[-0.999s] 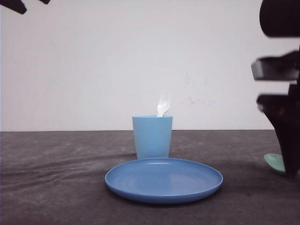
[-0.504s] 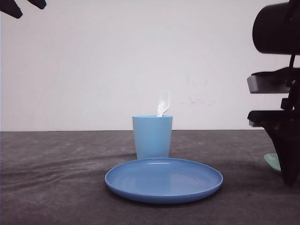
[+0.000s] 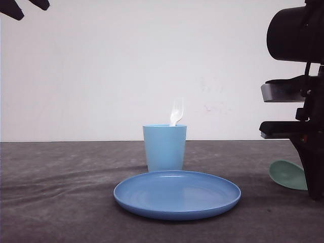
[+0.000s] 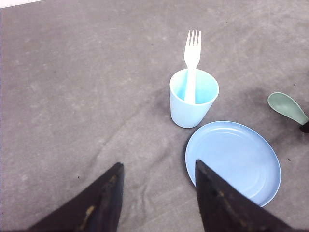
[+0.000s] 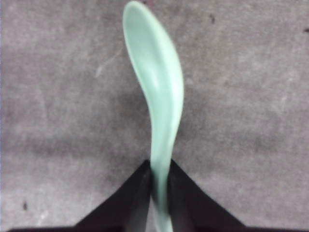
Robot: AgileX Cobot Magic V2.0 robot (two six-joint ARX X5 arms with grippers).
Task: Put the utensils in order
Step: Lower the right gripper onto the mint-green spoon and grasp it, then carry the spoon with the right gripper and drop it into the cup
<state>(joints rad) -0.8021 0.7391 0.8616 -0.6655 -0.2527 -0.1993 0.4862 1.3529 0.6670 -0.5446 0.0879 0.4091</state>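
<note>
A white fork [image 4: 191, 63] stands tines-up in the light blue cup [image 4: 193, 104], also seen as the fork [image 3: 176, 112] in the cup [image 3: 164, 148] behind the blue plate. My right gripper [image 5: 159, 166] is shut on the handle of the mint-green spoon [image 5: 158, 92], whose bowl [image 3: 287, 174] sticks out left of the right arm just over the table at the far right. The spoon [image 4: 287, 107] also shows beside the plate. My left gripper [image 4: 158, 166] hangs open high over the cloth, with nothing between its fingers.
A round blue plate [image 3: 177, 194] lies in front of the cup, mid-table; its rim [image 4: 233, 162] is near my left gripper's fingertip in the left wrist view. Dark grey cloth [image 3: 61, 192] covers the table. A white wall stands behind.
The right arm has shifted left and slightly down, bringing the spoon's bowl further into the front view. The left arm, fork, cup and plate have stayed put.
</note>
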